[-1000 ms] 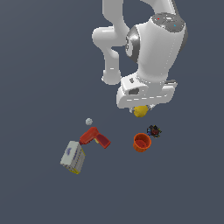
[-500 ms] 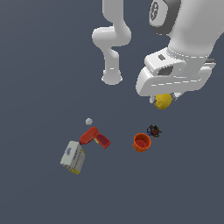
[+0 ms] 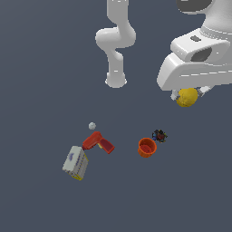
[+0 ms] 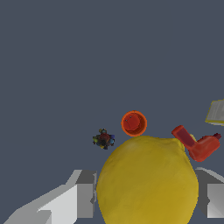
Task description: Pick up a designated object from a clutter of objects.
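Note:
The yellow ball [image 3: 187, 97] hangs high above the floor, held in my gripper [image 3: 188, 96] under the big white hand at the exterior view's right. In the wrist view the ball [image 4: 147, 181] fills the space between my two grey fingers [image 4: 83, 194], which are shut on it. Far below lie the orange cup [image 3: 147, 147], the small dark multicoloured object [image 3: 159, 135], the red drill-shaped tool [image 3: 98, 142], the white-grey box with a yellow edge [image 3: 75, 163] and the tiny pale sphere [image 3: 92, 125]. The cup [image 4: 133, 123], the dark object [image 4: 103, 139] and the drill [image 4: 197, 143] also show in the wrist view.
The arm's white base [image 3: 115, 80] stands on the dark grey floor behind the clutter. The box's corner [image 4: 216, 111] shows at the edge of the wrist view.
My gripper has risen with the yellow ball and moved toward the exterior view's right, away from the cup and dark object. The clutter on the floor has not moved.

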Motion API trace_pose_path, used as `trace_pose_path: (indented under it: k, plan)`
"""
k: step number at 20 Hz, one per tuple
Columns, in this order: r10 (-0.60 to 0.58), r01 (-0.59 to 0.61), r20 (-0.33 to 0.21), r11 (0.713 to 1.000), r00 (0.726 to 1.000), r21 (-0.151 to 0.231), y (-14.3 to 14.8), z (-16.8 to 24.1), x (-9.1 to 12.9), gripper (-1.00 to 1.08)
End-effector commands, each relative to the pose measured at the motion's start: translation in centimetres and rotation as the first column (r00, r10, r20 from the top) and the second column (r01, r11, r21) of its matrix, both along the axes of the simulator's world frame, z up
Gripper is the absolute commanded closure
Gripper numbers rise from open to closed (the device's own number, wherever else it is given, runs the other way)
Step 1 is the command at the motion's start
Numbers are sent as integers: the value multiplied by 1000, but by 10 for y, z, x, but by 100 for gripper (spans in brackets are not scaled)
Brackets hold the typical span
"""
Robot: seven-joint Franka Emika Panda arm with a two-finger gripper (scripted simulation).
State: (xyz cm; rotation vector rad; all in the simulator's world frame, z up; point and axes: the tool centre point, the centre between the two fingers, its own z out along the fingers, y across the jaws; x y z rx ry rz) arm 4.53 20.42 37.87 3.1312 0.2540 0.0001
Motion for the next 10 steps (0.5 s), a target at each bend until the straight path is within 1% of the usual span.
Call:
trace_pose_path:
  k: [1, 10]
  plan:
    - [-1, 1, 0, 1000, 1000, 0, 4, 7, 3, 108]
    - [-1, 1, 0, 1000, 1000, 0, 9, 14, 6, 108]
